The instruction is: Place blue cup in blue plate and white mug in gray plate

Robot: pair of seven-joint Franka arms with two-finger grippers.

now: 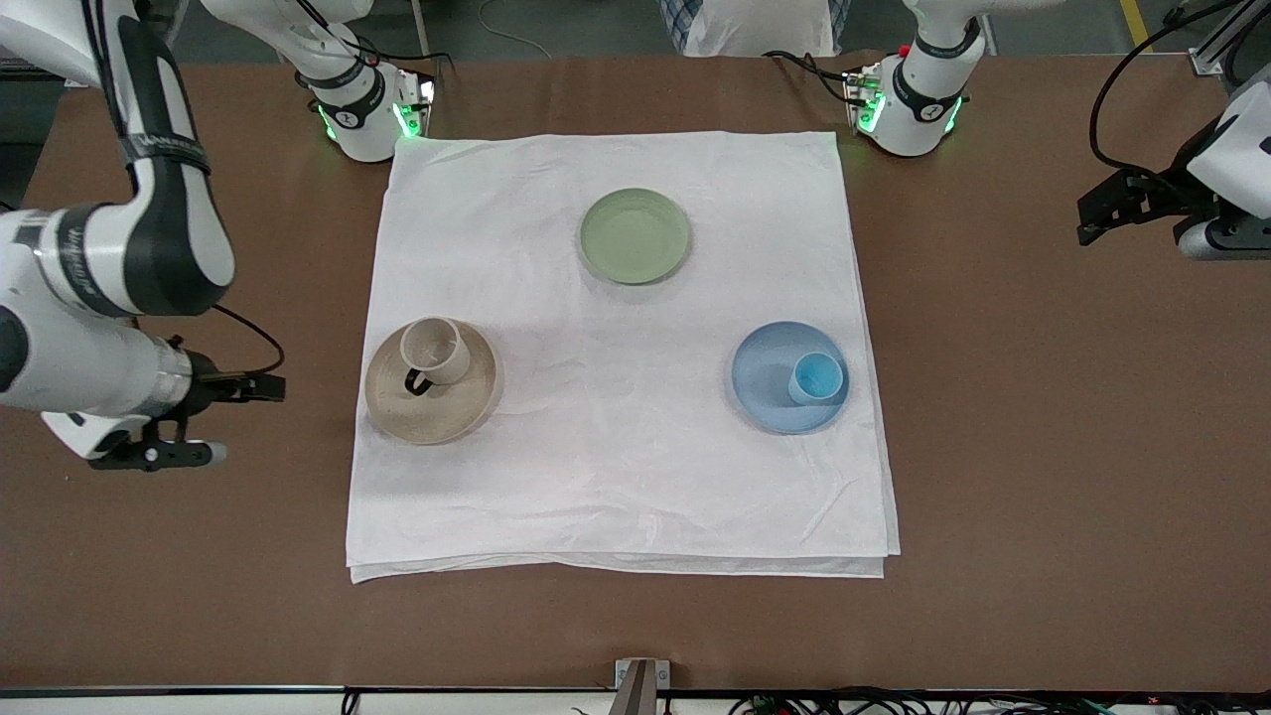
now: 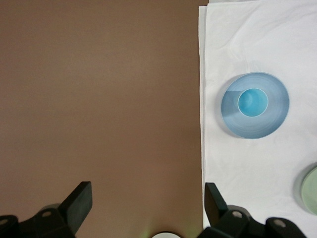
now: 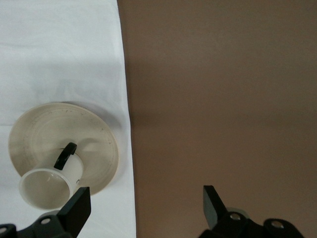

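Observation:
The blue cup (image 1: pixel 817 378) stands upright in the blue plate (image 1: pixel 765 382), toward the plate's rim; both show in the left wrist view, cup (image 2: pixel 252 101) and plate (image 2: pixel 277 119). The white mug (image 1: pixel 437 350) with its black handle stands in the gray plate (image 1: pixel 437 417); the right wrist view shows the mug (image 3: pixel 47 186) and the plate (image 3: pixel 39 134). My left gripper (image 1: pixel 1092 220) (image 2: pixel 147 198) is open and empty over bare table at the left arm's end. My right gripper (image 1: pixel 238 422) (image 3: pixel 146 203) is open and empty over the cloth's edge beside the gray plate.
A sage-green plate (image 1: pixel 635 235) (image 2: pixel 312 191) lies empty on the white cloth (image 1: pixel 616 497), farther from the front camera than the other two plates. The cloth covers the table's middle, and brown tabletop (image 1: pixel 1043 447) lies around it.

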